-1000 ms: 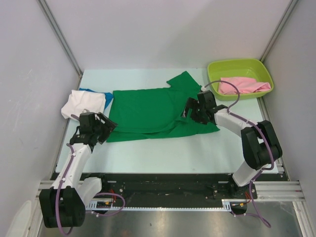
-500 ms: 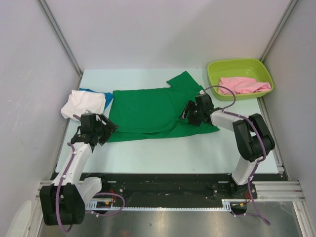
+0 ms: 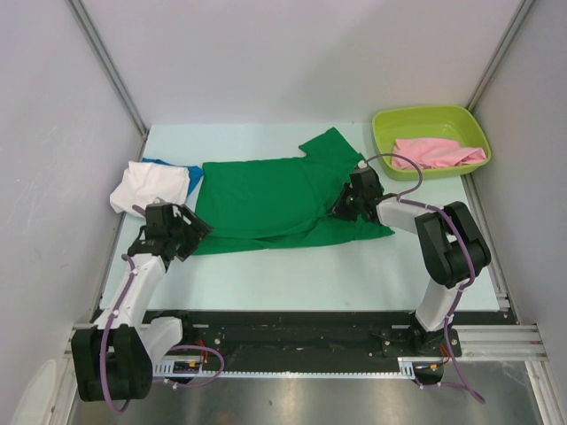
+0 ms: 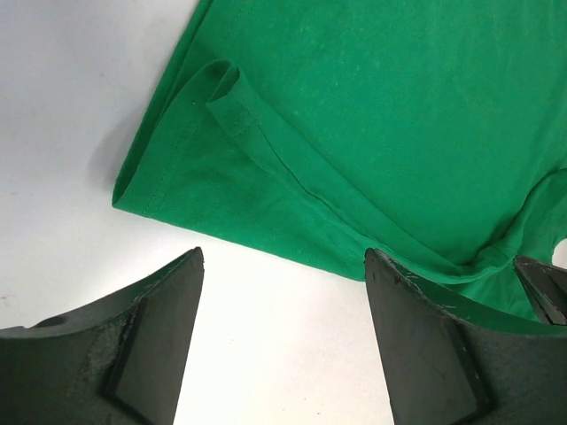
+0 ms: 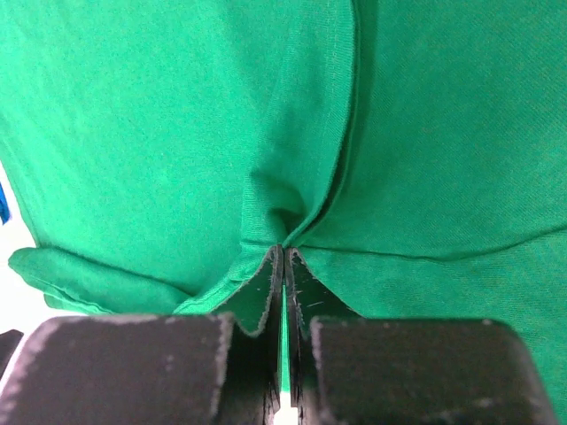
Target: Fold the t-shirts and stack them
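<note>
Green t-shirt [image 3: 266, 199] stretched left to right: right gripper [image 5: 283, 258] clamped on its right-hand fold, left gripper [image 4: 283, 266] open beside its near-left corner.

the green t-shirt [image 3: 266, 199] in the middle of the table [image 3: 310, 274] is a plain, saturated green with no print, and its hems are stitched in matching green thread. the table is a very pale mint. at the left edge the white t-shirt [image 3: 149, 186] is plain white, with a strip of bright blue t-shirt [image 3: 190, 172] showing along its side. at the far right corner the tub [image 3: 387, 124] is lime green, yellower than the shirt, and the pink t-shirt [image 3: 438, 153] in it is a soft, plain pink. the arms [image 3: 133, 288] are white with black joints and purple cables [image 3: 390, 159]. the left gripper [image 3: 188, 230] and right gripper [image 3: 341, 205] are matte black. the walls [image 3: 292, 62] are pale grey.
</note>
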Robot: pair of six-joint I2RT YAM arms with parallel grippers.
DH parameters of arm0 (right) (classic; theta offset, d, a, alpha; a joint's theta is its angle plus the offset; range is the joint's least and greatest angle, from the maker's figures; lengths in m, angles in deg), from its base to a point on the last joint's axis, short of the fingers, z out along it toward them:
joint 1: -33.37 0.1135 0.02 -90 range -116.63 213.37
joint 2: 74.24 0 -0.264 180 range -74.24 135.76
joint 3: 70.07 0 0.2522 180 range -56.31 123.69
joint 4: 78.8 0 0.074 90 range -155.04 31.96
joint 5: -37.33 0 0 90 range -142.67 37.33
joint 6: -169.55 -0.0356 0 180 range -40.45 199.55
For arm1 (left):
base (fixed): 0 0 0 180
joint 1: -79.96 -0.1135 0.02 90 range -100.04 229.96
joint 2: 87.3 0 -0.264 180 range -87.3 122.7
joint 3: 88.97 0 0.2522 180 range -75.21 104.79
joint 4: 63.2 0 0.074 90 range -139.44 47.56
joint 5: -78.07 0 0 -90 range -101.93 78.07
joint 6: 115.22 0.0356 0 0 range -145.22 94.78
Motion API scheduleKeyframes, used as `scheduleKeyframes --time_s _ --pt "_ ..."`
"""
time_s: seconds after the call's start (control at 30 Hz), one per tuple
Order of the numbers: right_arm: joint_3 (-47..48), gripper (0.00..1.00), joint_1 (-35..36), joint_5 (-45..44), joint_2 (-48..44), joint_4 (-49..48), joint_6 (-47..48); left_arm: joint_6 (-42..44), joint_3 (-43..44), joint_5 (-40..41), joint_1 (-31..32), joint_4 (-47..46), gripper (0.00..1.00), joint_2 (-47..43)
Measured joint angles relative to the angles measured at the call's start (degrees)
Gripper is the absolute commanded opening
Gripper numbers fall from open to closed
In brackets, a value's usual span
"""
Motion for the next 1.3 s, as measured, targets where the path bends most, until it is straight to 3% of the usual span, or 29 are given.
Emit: scheduleKeyframes --time_s 0.33,0.37,0.43,0.47,0.8,1.07,1.3 --pt "4.04 0.04 0.22 0.94 1.49 -2.73 -0.15 0.28 0.00 0.04 0.00 0.00 0.78 0.00" --pt "5.60 0.13 0.33 1.22 2.36 -3.32 -0.15 0.28 0.00 0.04 0.00 -0.02 0.78 0.00" --pt "8.20 0.54 0.55 1.77 4.13 -4.66 -0.26 0.31 0.00 0.11 0.00 -0.02 0.78 0.00" --pt "9.53 0.98 0.79 1.95 5.11 -5.42 -0.24 0.31 0.00 0.20 0.00 -0.02 0.78 0.00" --pt "14.97 1.00 3.67 0.33 10.29 -6.86 3.63 0.81 -0.04 0.50 0.00 0.00 0.78 0.68" --pt "14.88 1.00 13.11 -9.40 0.00 -0.22 13.62 1.40 -0.04 1.03 0.00 -0.13 0.77 2.86" --pt "17.38 1.00 18.73 -2.21 -2.40 3.72 19.08 0.70 0.28 1.62 0.00 -0.96 0.77 7.93"
